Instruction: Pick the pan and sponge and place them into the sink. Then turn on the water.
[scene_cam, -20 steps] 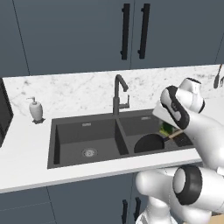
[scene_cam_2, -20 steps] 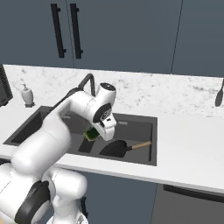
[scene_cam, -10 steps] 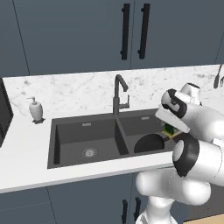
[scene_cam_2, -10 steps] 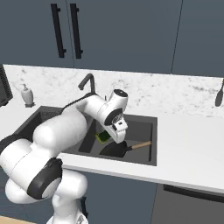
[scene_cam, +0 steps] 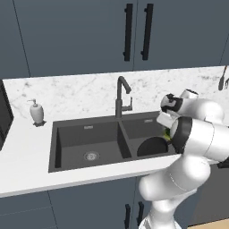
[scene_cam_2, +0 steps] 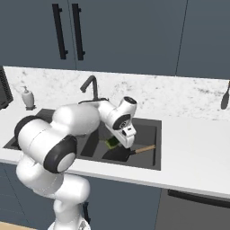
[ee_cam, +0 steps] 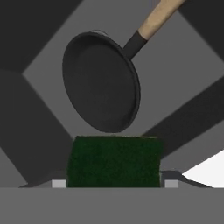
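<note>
Sponge (ee_cam: 114, 161) sits clamped between the gripper (ee_cam: 113, 183) jaws, hanging over the right basin of the sink (scene_cam: 71, 134). Coarse dark-green scrub face toward the hand camera; in the right base view the sponge (scene_cam_2: 112, 142) shows green with a yellowish edge, just under the white hand. Jaws stand fairly wide, spanning the sponge's width.

Pan (ee_cam: 101, 83) is already in the right basin: round, matte black, shallow rim, lying tilted rather than flat. Its light wooden stick handle (ee_cam: 157, 17) joins through a short black neck. From the right base view the pan (scene_cam_2: 117, 154) lies at the basin's front, handle (scene_cam_2: 144, 148) pointing toward the right wall.

Sink is dark grey, rectangular, double basin; round metal drain (scene_cam: 91, 156) visible in the left basin. Dark gooseneck faucet (scene_cam: 121, 95) stands behind the divider. Backsplash is white marble with grey speckle. White soap dispenser (scene_cam: 36, 112) near the sink's back left corner.
</note>
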